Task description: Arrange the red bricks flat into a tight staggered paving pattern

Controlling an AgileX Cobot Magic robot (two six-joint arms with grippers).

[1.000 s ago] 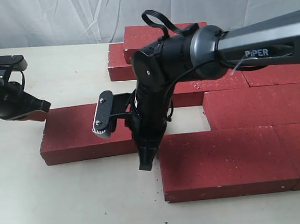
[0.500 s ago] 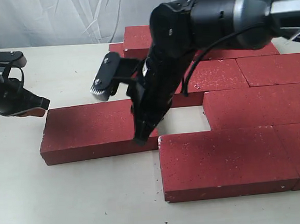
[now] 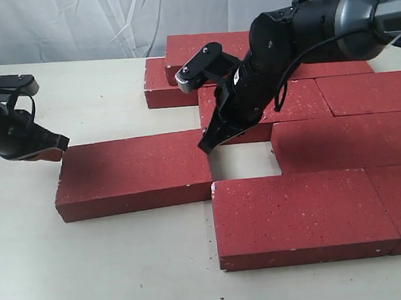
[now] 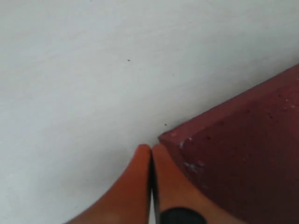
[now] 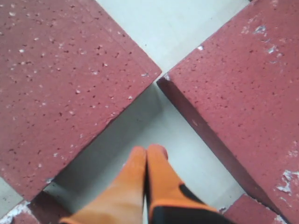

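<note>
In the exterior view, we see the red bricks (image 3: 303, 215) lying flat on the pale table (image 3: 112, 268). Most are packed in staggered rows across the right half of the frame. The leftmost brick (image 3: 133, 173) lies at centre left, slightly askew, with its right end close to the front row. A bare patch of table separates it from the middle row. At the left edge, the left gripper (image 3: 56, 145) is closed on nothing, its tip just beside that brick's far left corner. The right gripper (image 3: 206, 147) reaches down from the upper right, also closed and empty, its tip above the bare patch at the centre.

In the left wrist view, the orange fingers (image 4: 135, 186) are pressed together, tips right next to a chipped brick corner. We cannot tell if they touch it.

In the right wrist view, the fingers are pressed together too, holding nothing. They hang over a strip of table between two bricks whose corners nearly meet.
</note>
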